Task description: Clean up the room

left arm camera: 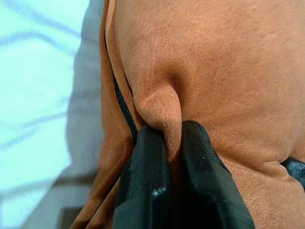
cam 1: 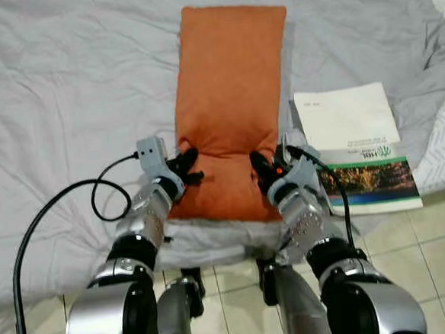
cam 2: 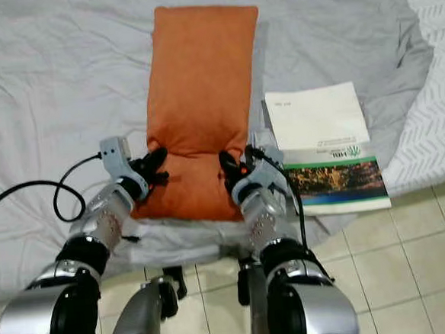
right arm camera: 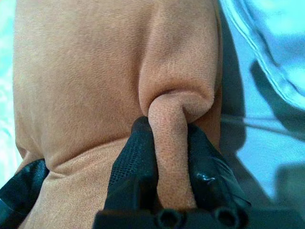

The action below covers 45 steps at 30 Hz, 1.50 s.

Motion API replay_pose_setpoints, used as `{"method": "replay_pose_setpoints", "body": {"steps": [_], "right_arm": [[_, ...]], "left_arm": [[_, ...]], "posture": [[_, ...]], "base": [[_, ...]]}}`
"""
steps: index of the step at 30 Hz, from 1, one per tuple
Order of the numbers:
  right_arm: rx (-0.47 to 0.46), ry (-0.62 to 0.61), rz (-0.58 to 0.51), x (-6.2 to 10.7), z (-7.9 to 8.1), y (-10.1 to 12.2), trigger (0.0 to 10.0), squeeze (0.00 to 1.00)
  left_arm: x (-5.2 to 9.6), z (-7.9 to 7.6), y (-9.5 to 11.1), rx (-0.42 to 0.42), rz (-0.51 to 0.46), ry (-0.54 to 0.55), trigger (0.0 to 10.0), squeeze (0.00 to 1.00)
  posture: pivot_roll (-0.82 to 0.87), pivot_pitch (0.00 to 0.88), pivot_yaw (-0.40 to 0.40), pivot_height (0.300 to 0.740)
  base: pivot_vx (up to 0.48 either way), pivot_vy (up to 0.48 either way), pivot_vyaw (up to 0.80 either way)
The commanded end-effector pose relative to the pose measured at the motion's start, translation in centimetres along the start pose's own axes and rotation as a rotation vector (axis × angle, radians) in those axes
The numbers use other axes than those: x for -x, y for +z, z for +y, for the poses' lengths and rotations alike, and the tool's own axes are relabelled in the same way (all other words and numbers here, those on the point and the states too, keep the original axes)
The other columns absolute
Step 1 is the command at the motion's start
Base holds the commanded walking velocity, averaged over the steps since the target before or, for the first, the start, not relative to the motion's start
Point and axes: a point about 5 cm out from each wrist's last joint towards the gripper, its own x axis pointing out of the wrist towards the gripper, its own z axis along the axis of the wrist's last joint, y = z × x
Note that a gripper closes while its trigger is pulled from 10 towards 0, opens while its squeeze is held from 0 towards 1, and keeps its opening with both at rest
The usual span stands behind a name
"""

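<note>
An orange pillow lies lengthwise on the grey bed sheet, its near end at the bed's edge. My left gripper is shut on the pillow's near left side, a fold of orange fabric pinched between its black fingers. On the near right side, my right gripper is also shut on a pinch of the fabric, with its fingers on either side of the fold.
A white and green book lies on the bed right of the pillow, close to my right arm. A black cable loops over the sheet on the left. Tiled floor shows below the bed's edge.
</note>
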Motion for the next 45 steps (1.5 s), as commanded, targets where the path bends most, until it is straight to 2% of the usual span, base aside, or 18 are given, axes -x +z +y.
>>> {"method": "replay_pose_setpoints", "body": {"steps": [1,3,6,9,12,15,16,17,18,20,21,25,29,31,32,33,38,45], "right_arm": [[-0.012,-0.042,0.006,0.2,-0.2,-0.5,0.0,0.0],[-0.006,-0.015,-0.044,-0.2,0.5,0.9,0.0,0.0],[0.021,0.0,-0.071,-0.3,1.0,1.8,0.0,0.0],[0.065,-0.005,-0.108,-0.3,1.1,2.7,0.0,0.0],[0.165,-0.002,-0.139,0.2,0.8,3.6,0.0,0.0],[0.264,0.014,-0.162,1.2,0.5,4.7,0.0,0.0],[0.264,0.014,-0.162,1.2,0.5,4.7,0.0,0.0],[0.329,0.045,-0.16,2.0,0.3,5.2,0.0,0.0],[0.342,0.044,-0.18,2.4,0.3,5.9,0.0,0.0],[0.348,0.041,-0.196,2.7,0.3,6.4,0.0,0.0],[0.373,0.031,-0.219,3.1,0.2,7.2,0.0,0.0],[0.516,0.016,-0.278,4.9,-0.2,8.6,0.0,0.0],[0.523,0.002,-0.298,5.7,-0.2,9.0,0.0,0.0],[0.583,-0.024,-0.327,6.9,-0.5,9.3,0.0,0.0],[0.583,-0.024,-0.327,6.9,-0.5,9.3,0.0,0.0],[0.601,-0.026,-0.325,7.3,-0.7,9.2,0.0,0.0],[0.666,-0.047,-0.297,8.9,-1.7,8.0,0.0,0.0],[0.681,-0.132,-0.308,11.3,-3.0,6.4,0.0,0.0]], "left_arm": [[0.6,1.3,1.6,-0.022,-0.061,0.032,0.0,0.0],[0.7,0.8,3.2,-0.054,-0.111,0.0,0.0,0.0],[0.8,0.4,3.9,-0.091,-0.134,-0.019,0.0,0.0],[0.9,0.0,3.9,-0.153,-0.131,-0.027,0.0,0.0],[1.3,-0.4,3.2,-0.173,-0.131,-0.036,0.0,0.0],[2.2,-1.0,2.8,-0.216,-0.138,-0.072,0.0,0.0],[2.2,-1.0,2.8,-0.216,-0.138,-0.072,0.0,0.0],[2.7,-1.2,2.9,-0.23,-0.151,-0.079,0.0,0.0],[3.0,-1.4,3.2,-0.248,-0.162,-0.083,0.0,0.0],[3.2,-1.5,3.5,-0.262,-0.17,-0.087,0.0,0.0],[3.5,-1.6,3.7,-0.279,-0.18,-0.089,0.0,0.0],[4.4,-1.5,3.2,-0.352,-0.204,-0.056,0.0,0.0],[4.6,-1.5,3.1,-0.346,-0.208,-0.038,0.0,0.0],[5.1,-1.6,2.8,-0.383,-0.224,-0.021,0.0,0.0],[5.1,-1.6,2.8,-0.383,-0.224,-0.021,0.0,0.0],[5.3,-1.5,2.7,-0.392,-0.232,-0.009,0.0,0.0],[6.0,-1.5,1.5,-0.441,-0.248,0.038,0.0,0.0],[6.8,-1.8,-0.5,-0.461,-0.221,0.041,0.0,0.0]], "posture": [[-0.05,0.715,0.051,0.74],[-0.05,0.714,0.051,0.74],[-0.05,0.71,0.055,0.74],[-0.05,0.696,0.058,0.74],[-0.05,0.657,0.055,0.74],[-0.06,0.564,0.047,0.74],[-0.06,0.564,0.047,0.74],[-0.06,0.51,0.048,0.74],[-0.06,0.46,0.048,0.74],[-0.06,0.46,0.048,0.74],[-0.07,0.376,0.048,0.74],[-0.08,0.2,0.055,0.74],[-0.08,0.14,0.054,0.74],[-0.08,0.043,0.053,0.74],[-0.08,0.043,0.053,0.74],[-0.09,0.0,0.049,0.74],[-0.07,0.0,0.032,0.74],[-0.07,0.0,0.027,0.74]], "base": [[0.0,0.0,0.0],[0.0,0.0,0.0],[0.0,0.0,0.0],[0.0,0.0,0.0],[0.0,0.0,0.0],[0.0,0.0,0.0],[0.0,0.0,0.0],[0.0,0.0,0.0],[0.0,0.0,0.0],[0.0,0.0,0.0],[0.0,0.0,0.0],[0.0,0.0,0.0],[0.0,0.0,0.0],[0.0,0.0,0.0],[0.0,0.0,0.0],[0.0,0.0,0.0],[0.0,0.0,0.0],[0.0,0.0,0.0]]}}
